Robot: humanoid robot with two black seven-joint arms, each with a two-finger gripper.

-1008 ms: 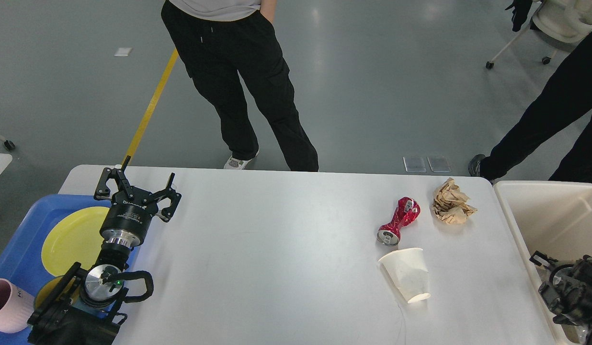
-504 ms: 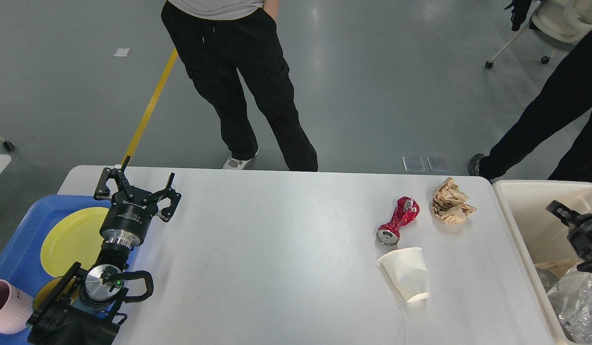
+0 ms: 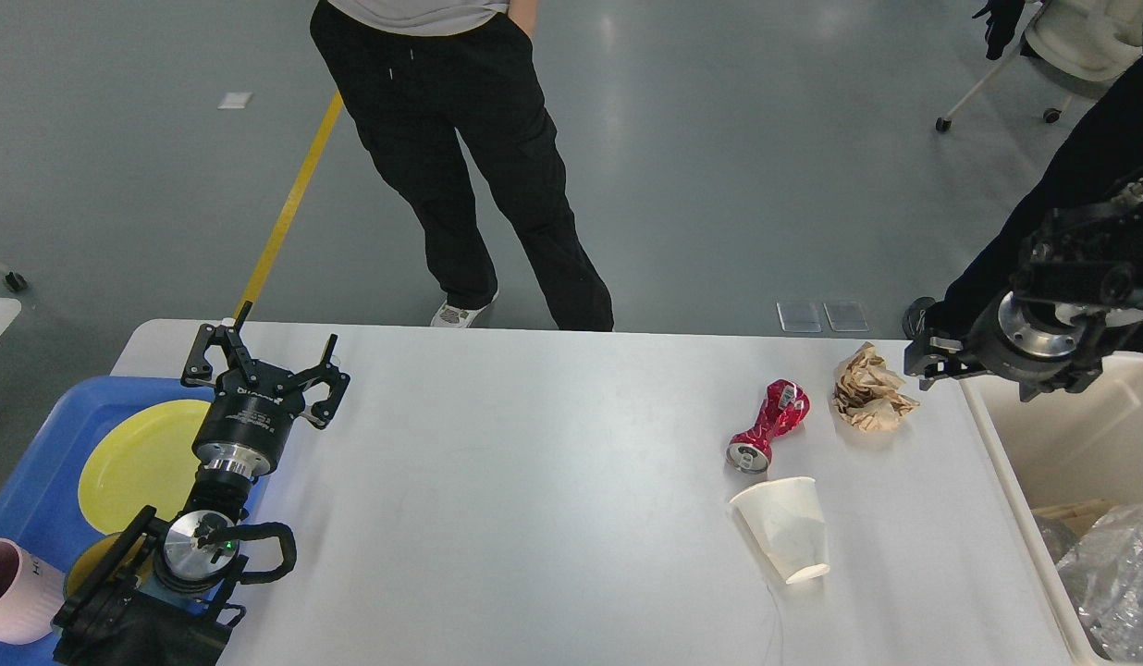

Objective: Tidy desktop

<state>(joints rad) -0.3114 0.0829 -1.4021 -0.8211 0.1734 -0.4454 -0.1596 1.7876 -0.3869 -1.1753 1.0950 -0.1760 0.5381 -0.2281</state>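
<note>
Desktop [image 3: 553, 481] fills the lower middle of the room's view, a wide white top, and what is left on it sits bunched toward the right end: a crushed red can [image 3: 768, 426], a white paper cup [image 3: 784, 529] lying on its side just in front of it, and a crumpled brown paper ball [image 3: 869, 389] just behind. That clustering looks handy, since the cream bin [image 3: 1052, 435] stands against the right edge and already holds clear plastic wrap [image 3: 1112, 578] and something brown, so I'd judge the rubbish goes there. At the left edge a blue tray [image 3: 44, 462] carries a yellow plate [image 3: 132, 458] and a pink mug [image 3: 12, 592], apparently the place for dishes. The left gripper [image 3: 262, 365] hovers over the tray's inner edge, fingers spread wide with nothing between them. The right gripper [image 3: 937, 356] hangs beside the paper ball, near the bin's far corner; it is dark and seen side-on, but its fingers stand wide open and it grips nothing. The bin and mug are cut off by the frame.
</note>
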